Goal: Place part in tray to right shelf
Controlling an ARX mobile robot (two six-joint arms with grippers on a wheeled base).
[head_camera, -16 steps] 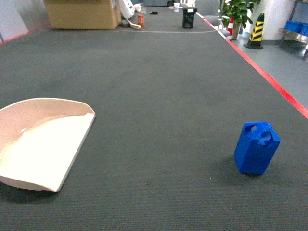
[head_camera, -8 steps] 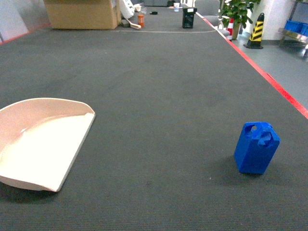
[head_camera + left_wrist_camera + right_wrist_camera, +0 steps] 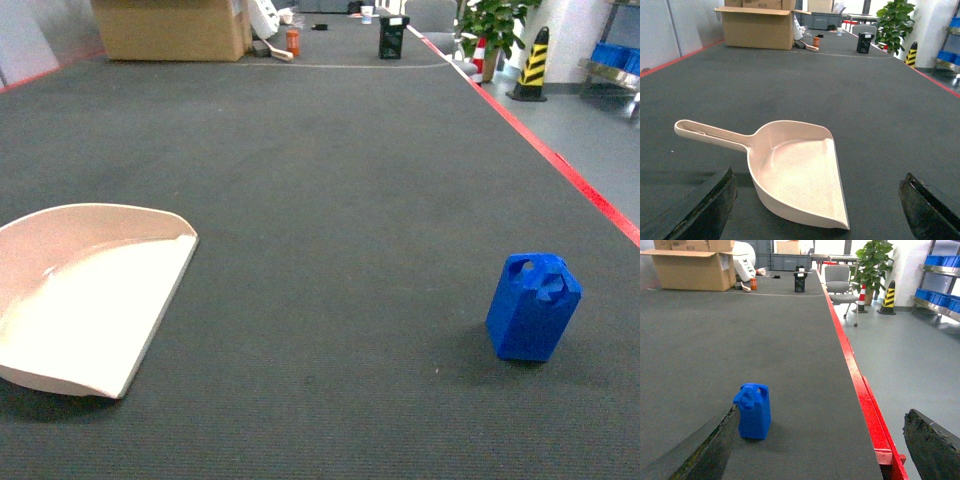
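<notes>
- Counter (image 3: pixel 330 180): dark grey ribbed top, red strip along rt edge; carries all items below.
- Shelf (image 3: pixel 940 275): steel rack w/ blue crates, far rt across the floor, well apart from counter.
- Cardboard box (image 3: pixel 170 28): open, far end of counter, left side.
- Tray (image 3: pixel 85 295): cream scoop, dustpan form, lying flat near left; curved wall at back, straight lip facing rt. Long handle seen in left wrist view (image 3: pixel 710 134), pointing left. Nothing in it.
- Part (image 3: pixel 533 306): bright blue block, upright w/ slight lean, near rt on counter, well apart from tray; bevelled top w/ loop cut-outs. In rt wrist view (image 3: pixel 754 411) it sits just beside the left finger.
- Left pincer (image 3: pixel 815 210): released, jaws wide apart, low over counter, tray between and ahead of fingers; holds nothing.
- Right pincer (image 3: pixel 820 450): released, jaws wide apart, low near counter's red edge; holds nothing, not touching part.
</notes>
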